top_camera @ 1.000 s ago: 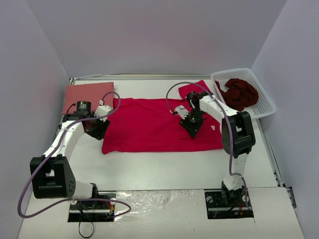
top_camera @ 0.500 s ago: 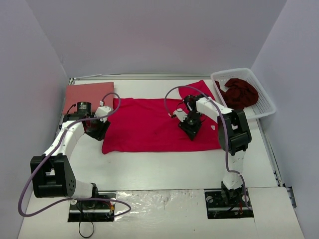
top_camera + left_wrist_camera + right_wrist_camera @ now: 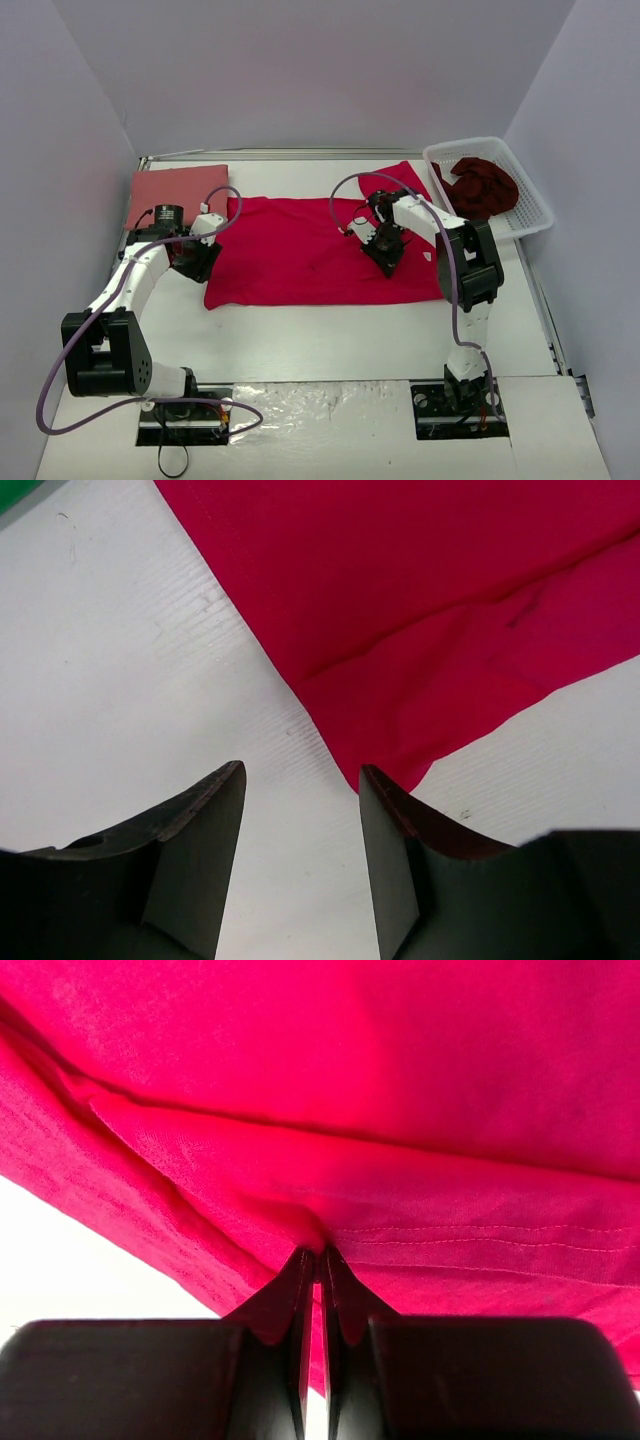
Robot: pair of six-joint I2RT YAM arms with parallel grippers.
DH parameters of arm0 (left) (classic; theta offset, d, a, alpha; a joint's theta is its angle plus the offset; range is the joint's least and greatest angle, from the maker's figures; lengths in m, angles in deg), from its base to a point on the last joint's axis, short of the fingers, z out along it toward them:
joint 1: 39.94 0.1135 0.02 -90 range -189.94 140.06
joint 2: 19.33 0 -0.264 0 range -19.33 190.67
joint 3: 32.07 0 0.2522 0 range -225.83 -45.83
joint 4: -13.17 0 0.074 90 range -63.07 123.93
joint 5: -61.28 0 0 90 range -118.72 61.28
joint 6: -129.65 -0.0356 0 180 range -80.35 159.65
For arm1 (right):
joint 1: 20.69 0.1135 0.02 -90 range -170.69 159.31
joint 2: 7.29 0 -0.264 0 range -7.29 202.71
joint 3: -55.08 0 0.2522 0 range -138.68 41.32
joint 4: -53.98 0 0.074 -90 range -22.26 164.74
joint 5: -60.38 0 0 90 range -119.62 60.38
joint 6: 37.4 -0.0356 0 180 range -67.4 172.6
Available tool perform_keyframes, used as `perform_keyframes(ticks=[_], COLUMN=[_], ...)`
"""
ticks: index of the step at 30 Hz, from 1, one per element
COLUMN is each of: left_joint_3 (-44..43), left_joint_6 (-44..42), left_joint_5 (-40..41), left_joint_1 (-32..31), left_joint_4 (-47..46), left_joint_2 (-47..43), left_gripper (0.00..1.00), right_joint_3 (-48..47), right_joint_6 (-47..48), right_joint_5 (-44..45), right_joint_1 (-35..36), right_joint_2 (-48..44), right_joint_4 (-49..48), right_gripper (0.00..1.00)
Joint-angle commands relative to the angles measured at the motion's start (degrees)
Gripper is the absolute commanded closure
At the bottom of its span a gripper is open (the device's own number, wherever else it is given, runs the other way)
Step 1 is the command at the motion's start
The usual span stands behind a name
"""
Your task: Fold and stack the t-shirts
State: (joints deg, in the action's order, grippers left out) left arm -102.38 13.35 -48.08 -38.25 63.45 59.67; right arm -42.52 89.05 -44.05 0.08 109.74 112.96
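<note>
1. The crimson t-shirt [image 3: 290, 255]: soft matt knit cloth, stitched hem (clearest up close)
2. The table [image 3: 100, 660]: white, matt, faintly ribbed
3. The basket [image 3: 536, 205]: white plastic lattice
4. The left gripper [image 3: 300, 773], its fingers [image 3: 195, 860]: dull black, smooth

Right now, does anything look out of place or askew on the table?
Nothing damaged. The maroon shirt lies crumpled in the basket, unfolded. The crimson shirt lies spread out, the right gripper pinching a ridge of it; the left gripper sits open at its corner.

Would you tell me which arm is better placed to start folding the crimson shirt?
Right, probably: the right gripper is shut on the crimson shirt, while the left gripper is open beside its corner.
</note>
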Motion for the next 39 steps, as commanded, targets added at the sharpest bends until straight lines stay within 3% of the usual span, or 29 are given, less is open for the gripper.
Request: perform_keyframes(ticks=[1, 39], left_joint_3=[-0.31, -1.1], left_joint_6=[0.2, -0.5], left_joint_5=[-1.12, -2.88], left_joint_1=[0.59, 0.68], left_joint_4=[0.23, 1.9], left_joint_2=[-0.08, 2.47], left_gripper=[0.52, 0.51], right_joint_3=[-2.56, -26.29], right_joint_6=[-0.76, -0.33], right_joint_5=[2.22, 9.69], right_joint_1=[0.23, 6.21], right_joint_2=[-1.11, 13.92], right_joint_4=[2.42, 7.79], right_gripper=[1.0, 0.99])
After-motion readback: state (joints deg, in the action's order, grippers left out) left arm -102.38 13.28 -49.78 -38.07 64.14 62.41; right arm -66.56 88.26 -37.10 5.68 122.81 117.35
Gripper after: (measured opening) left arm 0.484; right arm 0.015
